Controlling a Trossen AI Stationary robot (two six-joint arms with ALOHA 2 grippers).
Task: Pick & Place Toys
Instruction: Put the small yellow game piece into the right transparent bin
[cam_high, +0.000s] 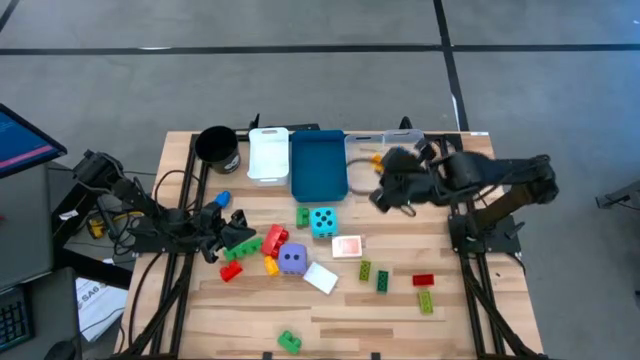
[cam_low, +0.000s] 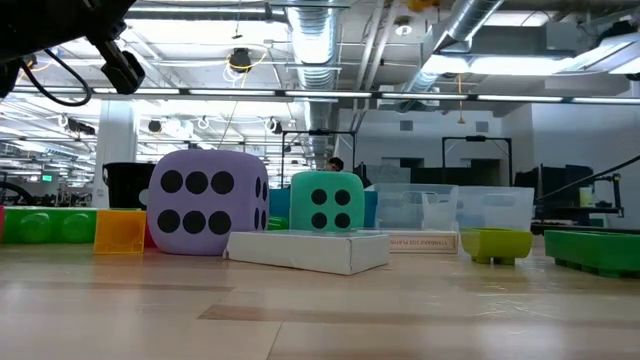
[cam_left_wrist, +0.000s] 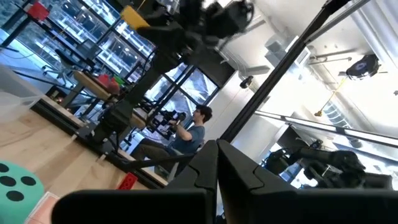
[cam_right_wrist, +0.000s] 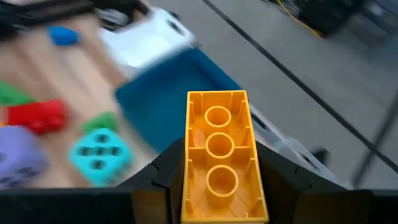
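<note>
My right gripper (cam_high: 384, 192) hangs above the near end of the clear bin (cam_high: 390, 148), shut on a yellow brick (cam_right_wrist: 219, 155). My left gripper (cam_high: 218, 238) is raised at the table's left, shut, above a green brick (cam_high: 243, 240) and a red brick (cam_high: 275, 241); its wrist view (cam_left_wrist: 217, 174) shows nothing between the fingers. The cyan die (cam_high: 322, 221), the purple die (cam_high: 292, 259), white cards (cam_high: 320, 277) and several small bricks lie on the table's middle. My right gripper pinches the yellow brick by its two long sides (cam_right_wrist: 186, 162) between its two fingers (cam_right_wrist: 158, 171). The brick lies along the fingers, with its hollow underside toward the wrist camera. It is lifted clear of the table and the bins.
A black cup (cam_high: 216, 147), a white bin (cam_high: 268, 153) and a blue bin (cam_high: 318, 165) stand along the far edge, left of the clear bin. Green and red bricks (cam_high: 423, 280) lie at the near right, a blue brick (cam_high: 221, 199) at the left. A person sits beyond the table (cam_left_wrist: 193, 127).
</note>
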